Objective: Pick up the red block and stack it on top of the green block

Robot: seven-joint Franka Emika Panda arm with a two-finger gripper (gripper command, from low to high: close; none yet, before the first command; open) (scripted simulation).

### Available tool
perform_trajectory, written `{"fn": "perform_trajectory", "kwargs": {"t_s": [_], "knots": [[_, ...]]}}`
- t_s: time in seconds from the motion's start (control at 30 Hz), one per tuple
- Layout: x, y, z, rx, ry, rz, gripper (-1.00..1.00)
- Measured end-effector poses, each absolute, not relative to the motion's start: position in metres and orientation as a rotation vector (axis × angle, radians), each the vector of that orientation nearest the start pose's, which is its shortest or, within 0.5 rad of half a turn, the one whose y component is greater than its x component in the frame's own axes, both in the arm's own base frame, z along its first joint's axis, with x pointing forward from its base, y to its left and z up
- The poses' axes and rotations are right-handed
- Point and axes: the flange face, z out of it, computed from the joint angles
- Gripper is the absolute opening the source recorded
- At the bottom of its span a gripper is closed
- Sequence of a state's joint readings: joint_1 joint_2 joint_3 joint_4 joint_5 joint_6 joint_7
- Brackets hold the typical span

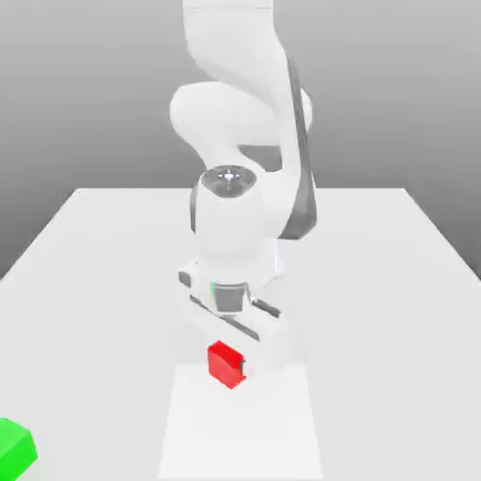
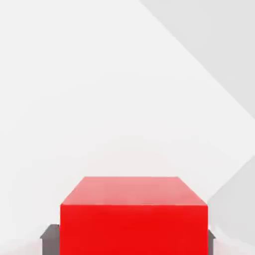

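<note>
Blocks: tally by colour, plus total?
Red: 1, the red block, between the gripper's fingers
Green: 1, the green block, at the exterior view's left edge
Total: 2

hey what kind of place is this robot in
Probably a simulated robotics test bench: a white jointed robot arm over a plain pale tabletop, with a bright red cube between its jaws and a bright green cube nearby.

Bright, even light washes out pale tabletop (image 1: pixel 376 329) and white arm (image 1: pixel 230 225); gray backdrop darkens toward tabletop's far edge, shadows faint.
</note>
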State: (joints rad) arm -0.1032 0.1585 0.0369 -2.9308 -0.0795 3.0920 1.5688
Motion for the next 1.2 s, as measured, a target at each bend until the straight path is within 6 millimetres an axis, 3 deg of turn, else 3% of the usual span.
{"fn": "perform_trajectory", "kwargs": {"t_s": [0.1, 0.47, 0.57, 0.9, 1.13, 1.2], "knots": [[0.322, -0.014, 0.149, -2.236, 2.202, -0.002, -1.00], [0.328, -0.020, 0.209, -2.229, 2.217, -0.008, -1.00], [0.356, -0.050, 0.218, -2.193, 2.273, -0.030, -1.00], [0.436, -0.182, 0.239, -2.040, 2.441, -0.044, -1.00], [0.467, -0.280, 0.246, -1.925, 2.491, -0.007, -1.00], [0.470, -0.292, 0.227, -1.911, 2.494, -0.002, -1.00]]}}
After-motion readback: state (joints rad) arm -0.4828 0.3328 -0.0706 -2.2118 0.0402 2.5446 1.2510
